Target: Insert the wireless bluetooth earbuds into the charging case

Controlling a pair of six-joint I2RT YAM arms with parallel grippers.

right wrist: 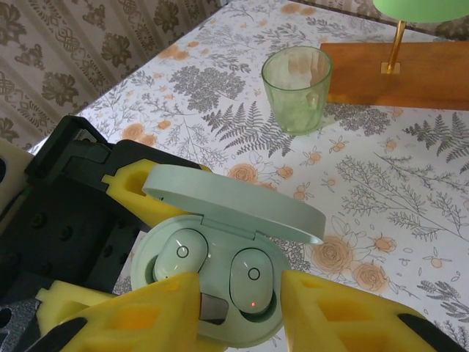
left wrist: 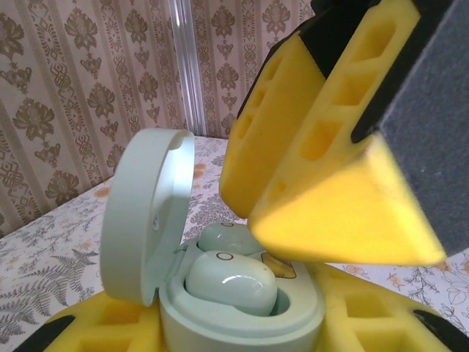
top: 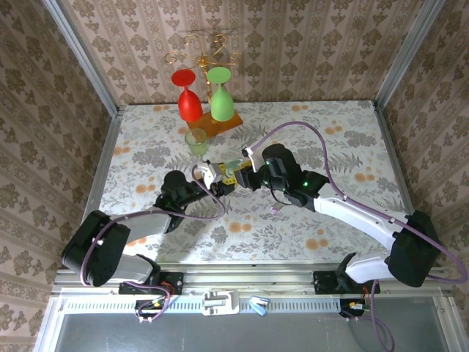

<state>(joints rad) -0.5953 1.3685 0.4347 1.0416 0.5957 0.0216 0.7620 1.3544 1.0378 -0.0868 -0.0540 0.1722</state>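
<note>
**Earbuds seated in the open mint case, left gripper clamped on it, right gripper parted above**

The wireless bluetooth earbuds (right wrist: 250, 273) are two pale mint buds lying side by side in the wells of the charging case (right wrist: 212, 242). A tiny red light shows on the right-hand bud in the right wrist view. The case's lid (right wrist: 234, 209) is swung up and back on its hinge, and the left wrist view shows it standing nearly upright.

The left gripper (left wrist: 242, 326) pinches the case body between its yellow foam fingers (left wrist: 366, 315), one on each side, holding it above the floral table (right wrist: 381, 191).

The right gripper (right wrist: 240, 286) comes in from the opposite side. Its two yellow fingers are spread apart over the front of the case, with one bud showing in the gap. They hold nothing, and I cannot tell whether their tips touch the case.

In the overhead view a small lilac speck (top: 275, 210) lies on the table beneath the right arm, too small to identify.

Farther back a green glass tumbler (right wrist: 297, 88) stands near a wooden base (right wrist: 410, 73). An inverted red wine glass (top: 189, 103) and a green one (top: 220, 99) hang over that base.
</note>
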